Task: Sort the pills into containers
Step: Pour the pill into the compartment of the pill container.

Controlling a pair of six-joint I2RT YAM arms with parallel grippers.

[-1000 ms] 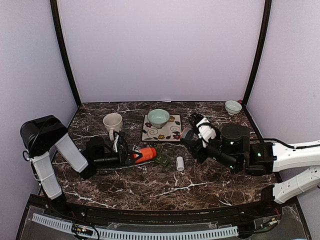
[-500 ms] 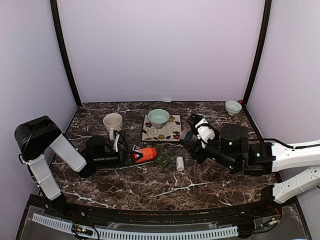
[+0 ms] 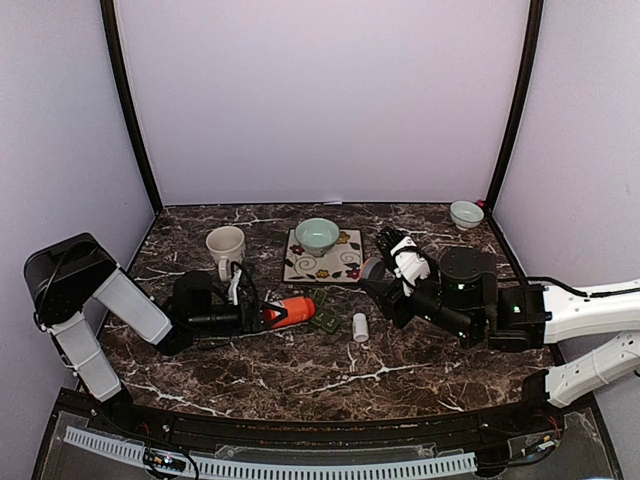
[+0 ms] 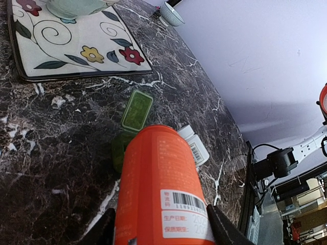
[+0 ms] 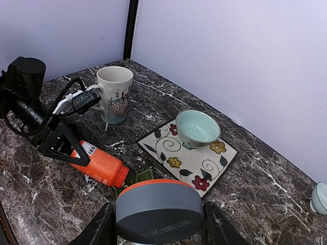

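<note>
On the marble table: both claws loaded, pill box between them

Near the middle of the table (image 3: pixel 300 375), just in front of the flowered mat (image 3: pixel 345 262), I see the dark green pill box (image 3: pixel 323 321); from my left wrist camera one of its lids stands flipped open toward the mat, and the rest of the strip is partly hidden behind the bottle I hold. My left claw (image 3: pixel 258 314) is clamped around an orange bottle (image 3: pixel 290 309), which lies on its side with its free end pointing at the pill box and just short of it; whether the two touch I cannot tell. A small white bottle (image 3: pixel 360 327) lies just right of the box. My right claw (image 3: pixel 378 270) hovers beside the mat's right edge, fingers closed on a grey disc (image 5: pixel 159 206) with an orange rim; what it belongs to I cannot make out. A pale green bowl (image 3: pixel 317 236) sits on the mat; a cream mug (image 3: pixel 225 245) with a shell picture stands to the mat's left, beyond my left claw; a second small bowl (image 3: pixel 466 213) sits in the far right corner, well apart from everything else.
</note>
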